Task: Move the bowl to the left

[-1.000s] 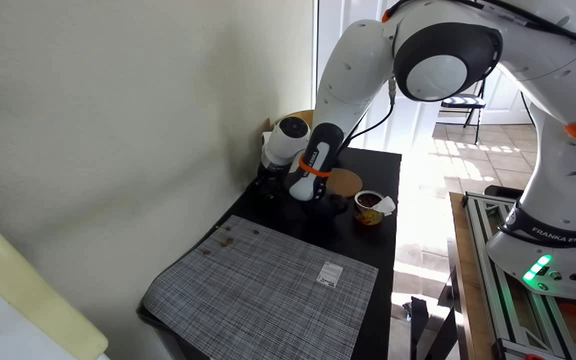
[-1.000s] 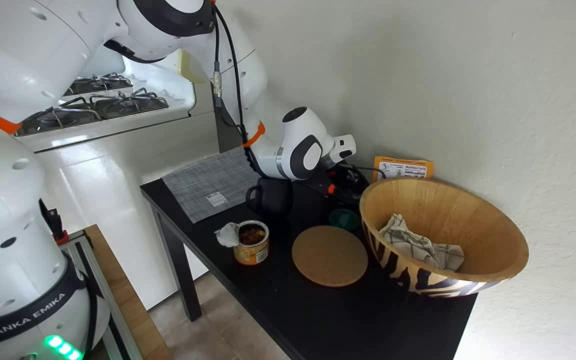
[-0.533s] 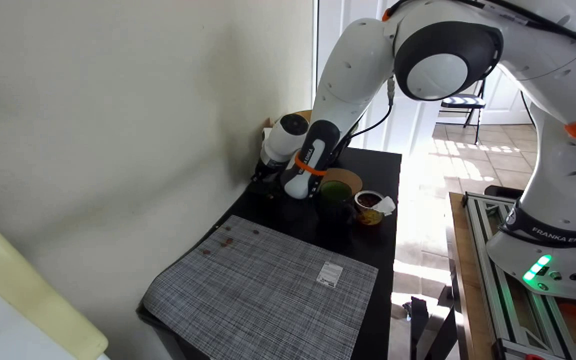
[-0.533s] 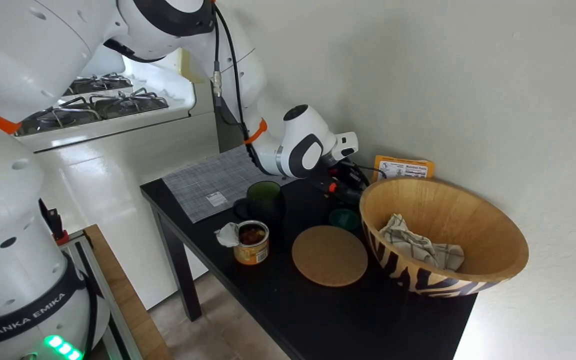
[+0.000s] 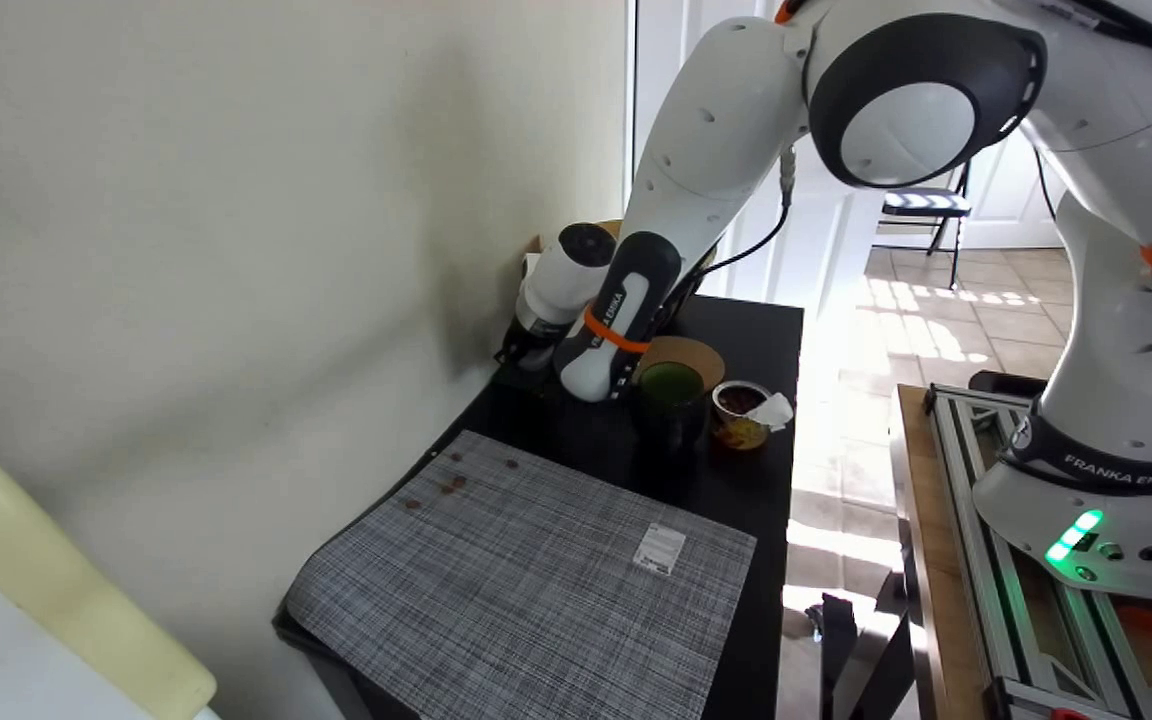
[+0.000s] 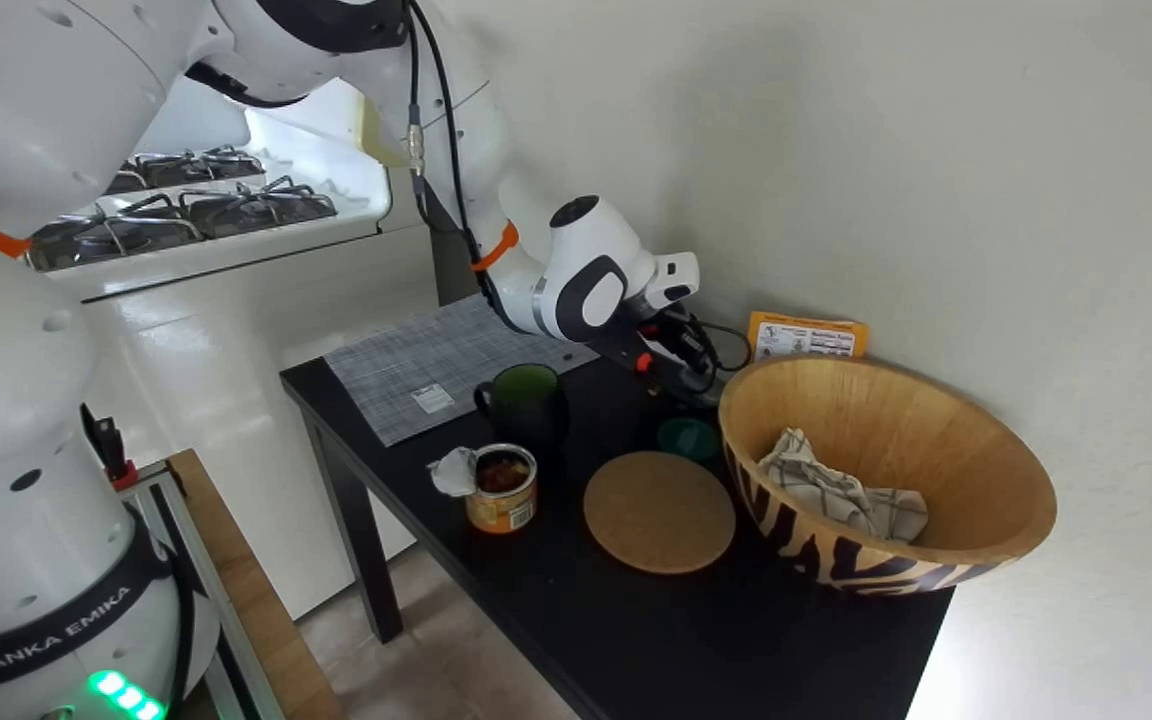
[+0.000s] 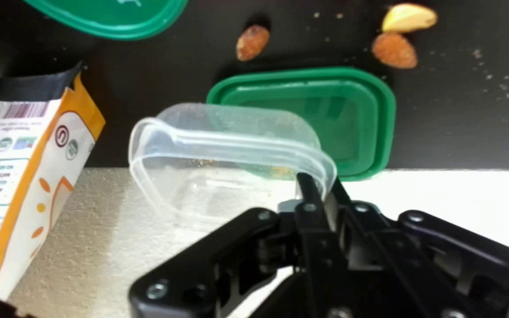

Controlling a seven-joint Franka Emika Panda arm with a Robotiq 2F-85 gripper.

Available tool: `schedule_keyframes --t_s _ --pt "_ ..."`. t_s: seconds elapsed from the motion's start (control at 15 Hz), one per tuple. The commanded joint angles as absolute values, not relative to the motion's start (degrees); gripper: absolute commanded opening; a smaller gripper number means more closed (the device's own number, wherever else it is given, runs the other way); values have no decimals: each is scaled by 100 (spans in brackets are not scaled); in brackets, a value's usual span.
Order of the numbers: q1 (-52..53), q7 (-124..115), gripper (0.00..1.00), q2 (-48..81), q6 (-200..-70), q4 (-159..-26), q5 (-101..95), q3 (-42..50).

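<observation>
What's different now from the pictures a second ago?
In an exterior view, the arm pulled up and left, and the black mug shifted left. The gripper holds a clear plastic container; whether that's new, I can't tell. The zebra-patterned bowl and gray placemat stayed.

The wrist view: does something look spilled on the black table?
Yes. Near the rectangular green lid, a brown nut lies alone on the table, and another brown nut touches a yellow piece; pale crumbs lie nearby. Loose food outside any container looks spilled.
</observation>
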State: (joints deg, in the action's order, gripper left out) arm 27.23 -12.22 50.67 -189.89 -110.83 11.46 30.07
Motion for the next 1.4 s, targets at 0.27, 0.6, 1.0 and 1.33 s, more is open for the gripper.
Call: schedule_keyframes --t_s 0.27,0.6,1.0,1.33 --pt "3821 -1076 2 4049 -18980 -12459 1473 3547" --pt "4814 -1159 2 3543 -19114 -13324 1512 4571" --pt "4908 -762 2 2699 -19642 -13546 1036 3714" --pt "4286 -278 2 1985 -19727 -13742 493 2166"
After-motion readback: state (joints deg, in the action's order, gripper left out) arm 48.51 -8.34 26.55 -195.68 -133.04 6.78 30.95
